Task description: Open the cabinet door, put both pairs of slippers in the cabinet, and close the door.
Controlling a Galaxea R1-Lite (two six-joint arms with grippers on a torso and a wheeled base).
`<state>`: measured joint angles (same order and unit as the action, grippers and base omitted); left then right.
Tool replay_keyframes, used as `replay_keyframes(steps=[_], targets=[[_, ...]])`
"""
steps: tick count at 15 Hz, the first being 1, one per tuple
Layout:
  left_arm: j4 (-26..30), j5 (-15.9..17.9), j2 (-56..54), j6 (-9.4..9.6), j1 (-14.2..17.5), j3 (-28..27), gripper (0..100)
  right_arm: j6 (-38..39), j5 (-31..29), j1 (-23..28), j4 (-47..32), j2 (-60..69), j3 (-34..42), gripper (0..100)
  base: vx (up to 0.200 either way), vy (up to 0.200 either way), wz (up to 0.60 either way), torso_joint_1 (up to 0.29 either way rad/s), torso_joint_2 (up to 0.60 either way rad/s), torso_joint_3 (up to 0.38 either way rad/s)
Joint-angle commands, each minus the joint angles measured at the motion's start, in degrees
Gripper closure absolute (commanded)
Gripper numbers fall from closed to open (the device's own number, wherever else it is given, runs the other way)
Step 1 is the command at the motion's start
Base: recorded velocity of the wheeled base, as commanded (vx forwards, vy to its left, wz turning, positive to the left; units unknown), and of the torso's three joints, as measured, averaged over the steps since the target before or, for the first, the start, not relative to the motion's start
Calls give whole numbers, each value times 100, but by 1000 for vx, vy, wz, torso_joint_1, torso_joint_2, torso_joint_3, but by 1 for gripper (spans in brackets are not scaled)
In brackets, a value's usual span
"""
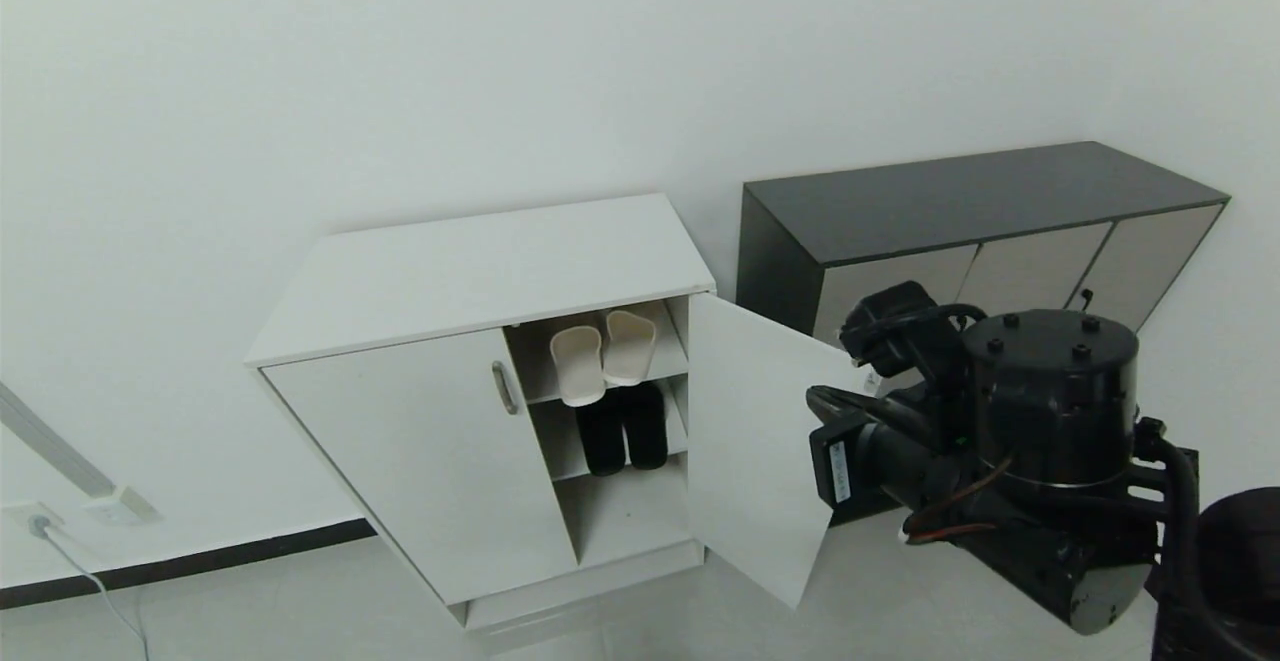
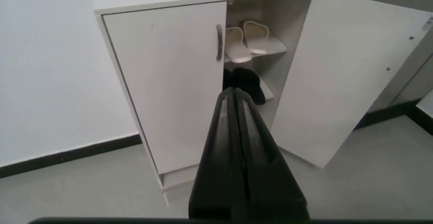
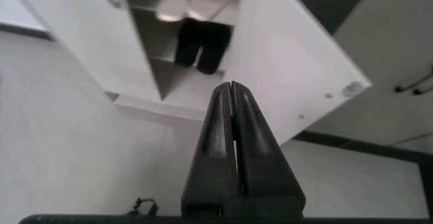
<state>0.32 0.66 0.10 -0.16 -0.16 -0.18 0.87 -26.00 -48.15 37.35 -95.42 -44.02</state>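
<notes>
Slippers are seen stowed inside the white cabinet [image 1: 480,271]: the beige pair [image 1: 602,353] on the upper shelf, the black pair [image 1: 625,431] on the shelf below. Only the right door [image 1: 750,441] is left standing open. It is judged a light, stiff panel, best pushed near its free edge, on the face turned away from the shelves. The left gripper [image 2: 234,95] and right gripper [image 3: 233,88] are pressed closed, with nothing held

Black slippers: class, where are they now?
In the head view the black slippers sit in the white cabinet's right compartment, middle shelf, directly below the beige slippers.
</notes>
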Motion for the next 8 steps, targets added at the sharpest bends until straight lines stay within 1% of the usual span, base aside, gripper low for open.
replay_keyframes(steps=[1,2,3,6,8], targets=[[3,4,-1,7,-2,1,100,1,16,579,-9,-232,-388,100,0,0,0,0,0,0],[3,4,-1,7,-2,1,100,1,16,772,-17,-337,-520,100,0,0,0,0,0,0],[3,4,-1,7,-2,1,100,1,69,1300,-228,-627,-924,100,0,0,0,0,0,0],[3,4,-1,7,-2,1,100,28,500,1871,-589,-1102,-1557,100,0,0,0,0,0,0],[3,4,-1,7,-2,1,100,54,570,2143,-580,-1480,-1935,100,0,0,0,0,0,0]])
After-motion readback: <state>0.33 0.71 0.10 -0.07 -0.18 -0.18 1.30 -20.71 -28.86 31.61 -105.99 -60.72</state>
